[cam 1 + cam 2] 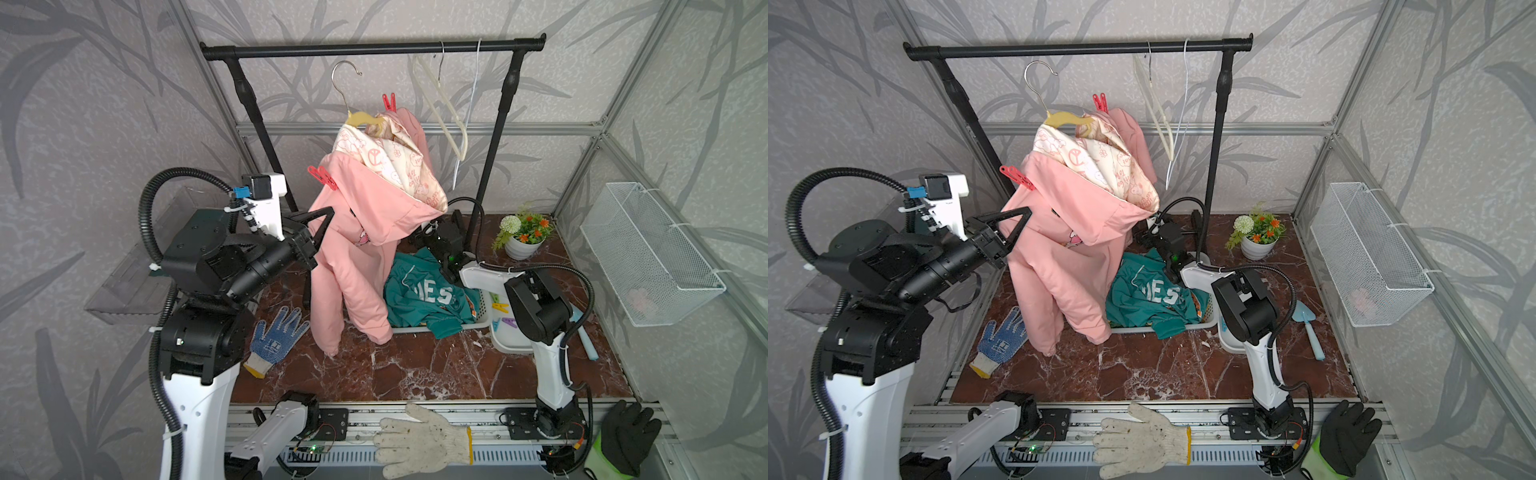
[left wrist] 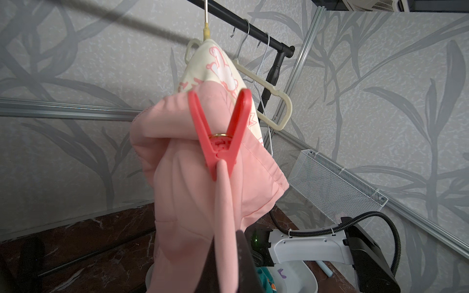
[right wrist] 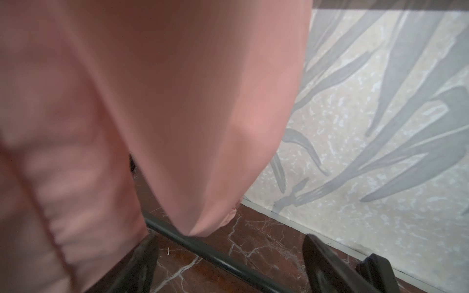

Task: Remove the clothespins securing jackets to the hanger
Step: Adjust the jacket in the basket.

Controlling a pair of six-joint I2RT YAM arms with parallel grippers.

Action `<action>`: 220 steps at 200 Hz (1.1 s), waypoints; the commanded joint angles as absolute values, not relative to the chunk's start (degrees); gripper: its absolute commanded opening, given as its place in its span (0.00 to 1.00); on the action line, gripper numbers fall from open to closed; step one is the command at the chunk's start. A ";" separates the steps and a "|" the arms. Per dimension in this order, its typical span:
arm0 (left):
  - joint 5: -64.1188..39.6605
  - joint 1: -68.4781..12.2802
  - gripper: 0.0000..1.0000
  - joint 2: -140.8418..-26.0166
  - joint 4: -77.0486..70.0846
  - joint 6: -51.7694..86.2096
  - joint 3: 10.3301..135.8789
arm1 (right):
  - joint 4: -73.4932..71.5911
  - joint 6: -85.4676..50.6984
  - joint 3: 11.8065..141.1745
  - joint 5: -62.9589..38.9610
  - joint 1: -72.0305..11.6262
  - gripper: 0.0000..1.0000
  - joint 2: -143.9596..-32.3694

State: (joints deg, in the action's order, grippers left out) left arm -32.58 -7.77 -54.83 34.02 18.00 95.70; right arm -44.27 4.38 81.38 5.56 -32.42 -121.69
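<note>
Teal jacket (image 1: 428,297), white letters (image 1: 434,294) "ES" legible, beside pink jacket (image 1: 357,274).

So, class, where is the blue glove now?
In both top views the blue glove lies on the table, on the robot's left, beside the cuff of the pink jacket.
</note>
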 commanded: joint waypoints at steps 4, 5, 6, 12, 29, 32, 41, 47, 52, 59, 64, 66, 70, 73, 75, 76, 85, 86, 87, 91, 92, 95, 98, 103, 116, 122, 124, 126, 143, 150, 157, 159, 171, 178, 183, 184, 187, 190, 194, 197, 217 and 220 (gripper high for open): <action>-33.12 -8.00 0.00 -53.27 24.88 17.39 96.96 | -45.79 4.42 86.36 5.63 -32.15 0.90 -122.08; -33.13 -8.00 0.00 -53.27 24.88 17.40 96.95 | -45.79 4.37 86.56 5.63 -32.16 0.90 -122.17; -33.13 -8.00 0.00 -53.22 24.88 17.40 96.90 | -45.75 4.34 86.74 5.63 -32.16 0.90 -122.30; -33.13 -8.02 0.00 -53.17 24.95 17.45 96.79 | -45.58 4.31 87.68 6.14 -32.23 0.90 -122.83; -33.18 -8.00 0.00 -53.09 25.14 17.49 96.77 | -45.29 4.28 90.01 8.10 -32.24 0.91 -124.04; -33.22 -8.00 0.00 -53.09 25.20 17.50 96.77 | -45.20 4.44 90.36 8.55 -32.19 0.91 -124.28; -33.31 -8.00 0.00 -53.15 25.31 17.50 96.70 | -44.96 4.85 91.47 9.05 -32.15 0.91 -124.84; -33.32 -8.00 0.00 -53.17 25.31 17.49 96.68 | -44.79 5.29 92.19 8.77 -32.09 0.91 -125.39; -33.44 -8.00 0.00 -53.23 25.31 17.49 96.62 | -44.47 5.63 92.94 8.43 -32.04 0.90 -125.75; -33.62 -8.00 0.00 -53.38 25.23 17.62 96.55 | -43.88 6.33 94.10 8.04 -32.00 0.88 -126.36; -33.74 -8.07 0.00 -53.43 25.02 17.79 96.42 | -43.41 6.77 94.99 7.65 -31.98 0.83 -126.74; -33.77 -8.02 0.00 -53.41 24.98 17.83 96.37 | -43.24 6.94 95.25 7.52 -31.99 0.80 -126.85; -33.92 -8.00 0.00 -53.43 24.78 18.01 96.26 | -43.08 7.15 95.82 7.22 -31.89 0.73 -127.15; -33.97 -8.04 0.00 -53.46 24.65 18.14 96.18 | -43.07 7.32 96.22 7.03 -31.85 0.69 -127.32; -34.00 -8.08 0.00 -53.46 24.58 18.18 96.14 | -43.07 7.41 96.45 6.94 -31.82 0.66 -127.45; -34.01 -8.04 0.00 -53.45 24.50 18.19 96.10 | -43.07 7.48 96.57 6.81 -31.77 0.64 -127.49; -34.04 -8.09 0.00 -53.49 24.27 18.46 96.07 | -43.07 8.05 97.34 5.83 -31.69 0.52 -127.71; -34.07 -8.09 0.00 -53.47 24.22 18.50 96.07 | -43.07 8.07 97.36 5.73 -31.71 0.50 -127.75; -34.04 -8.09 0.00 -53.45 24.19 18.48 96.06 | -43.07 8.16 97.37 5.63 -31.72 0.49 -127.77; -34.09 -8.09 0.00 -53.42 24.18 18.49 96.02 | -41.01 8.26 97.62 4.99 -31.59 0.44 -127.76; -34.09 -8.09 0.00 -53.38 24.22 18.47 96.04 | -40.85 8.30 97.68 4.91 -31.52 0.42 -127.73; -34.10 -8.09 0.00 -53.39 24.20 18.46 96.04 | -40.54 8.39 97.65 4.48 -31.48 0.39 -127.64; -33.99 -8.09 0.00 -53.35 24.25 18.53 96.06 | -40.26 8.35 97.65 3.93 -31.40 0.36 -127.44; -33.95 -8.09 0.00 -53.17 24.26 18.38 95.99 | -39.88 8.29 97.30 2.95 -31.32 0.30 -127.10; -33.75 -8.09 0.00 -52.98 24.56 18.22 95.98 | -39.30 7.76 95.49 0.39 -31.06 0.18 -125.40; -33.58 -8.09 0.00 -52.76 24.61 18.14 95.98 | -39.20 7.65 94.36 -0.62 -31.02 0.14 -124.44; -33.53 -8.09 0.00 -52.74 24.68 18.11 95.98 | -39.20 7.69 93.84 -0.86 -31.02 0.13 -124.14; -33.56 -8.09 0.00 -52.65 24.63 18.04 95.98 | -39.13 7.72 93.40 -1.31 -31.03 0.12 -123.78; -33.70 -8.09 0.00 -52.32 24.82 18.02 96.14 | -38.32 8.38 89.35 -3.73 -31.09 0.03 -120.45; -33.69 -8.09 0.00 -52.18 25.11 17.89 96.33 | -38.15 8.31 86.96 -3.94 -31.11 0.00 -118.70; -33.68 -8.09 0.00 -51.99 25.27 17.93 96.42 | -38.34 7.89 84.47 -3.80 -31.05 0.00 -116.81; -33.69 -8.09 0.00 -51.93 25.26 17.93 96.39 | -38.46 7.75 83.70 -3.85 -30.99 0.00 -116.19; -33.36 -8.13 0.00 -51.52 24.85 18.45 96.17 | -38.38 7.01 79.67 -4.13 -30.97 0.00 -112.95; -33.38 -8.09 0.00 -51.28 24.03 18.91 95.78 | -37.89 6.54 77.45 -4.42 -30.99 0.00 -111.09; -33.59 -8.09 0.00 -51.25 23.39 19.41 95.57 | -37.39 6.16 75.99 -4.62 -31.05 0.00 -109.70; -33.76 -8.09 0.00 -51.25 23.25 19.50 95.60 | -37.28 6.07 75.74 -4.64 -31.08 0.00 -109.43; -34.06 -8.09 0.00 -51.25 22.91 19.87 95.51 | -36.97 5.76 74.91 -4.70 -31.01 0.00 -108.61; -34.16 -8.09 0.00 -51.32 22.55 20.19 95.51 | -36.70 5.45 74.05 -4.63 -31.05 0.00 -107.84; -34.86 -8.09 0.00 -51.41 22.22 20.70 95.54 | -36.32 5.04 72.91 -4.72 -31.00 0.00 -106.79; -35.21 -8.09 0.00 -51.56 21.89 21.02 95.54 | -36.15 4.83 72.02 -4.68 -31.02 0.00 -106.06; -37.85 -8.17 0.00 -52.09 19.41 23.22 95.54 | -36.50 2.65 66.59 -4.36 -31.08 0.00 -101.35; -38.10 -8.17 0.00 -52.07 19.02 23.52 95.58 | -36.42 2.31 65.99 -4.31 -30.97 0.00 -100.75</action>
State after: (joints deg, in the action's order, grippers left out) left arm -34.57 -7.84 -53.58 33.78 20.91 94.24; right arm -36.77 5.54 70.32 -3.73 -31.18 -106.59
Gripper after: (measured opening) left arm 0.058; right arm 0.050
